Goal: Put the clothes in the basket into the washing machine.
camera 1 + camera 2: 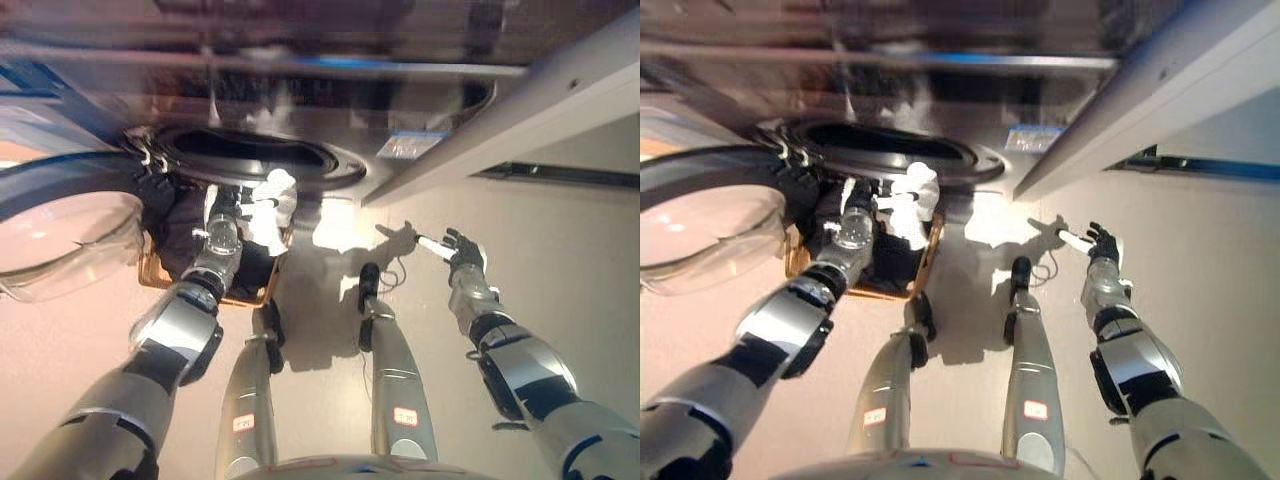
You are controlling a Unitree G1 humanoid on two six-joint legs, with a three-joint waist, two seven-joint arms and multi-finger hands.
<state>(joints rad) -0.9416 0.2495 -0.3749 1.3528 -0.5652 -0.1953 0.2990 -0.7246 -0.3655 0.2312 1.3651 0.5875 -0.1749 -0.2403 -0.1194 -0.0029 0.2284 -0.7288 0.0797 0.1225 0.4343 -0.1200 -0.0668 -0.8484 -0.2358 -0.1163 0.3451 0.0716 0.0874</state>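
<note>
The washing machine's round opening (262, 157) faces me, and its glass door (60, 235) is swung open to the left. Below the opening, a basket with an orange-brown rim (152, 272) stands on the floor and holds dark clothes (256, 262). My left hand (243, 205) reaches over the basket and is curled on a white cloth (279, 192), held just under the opening's lower rim. My right hand (462, 256) is open with its fingers spread. It hangs above the floor to the right, away from the basket and holding nothing.
A pale panel (505, 118) runs diagonally from the machine's right side to the upper right. The beige floor (560, 240) lies beyond my right hand. The open door takes up the space left of the basket.
</note>
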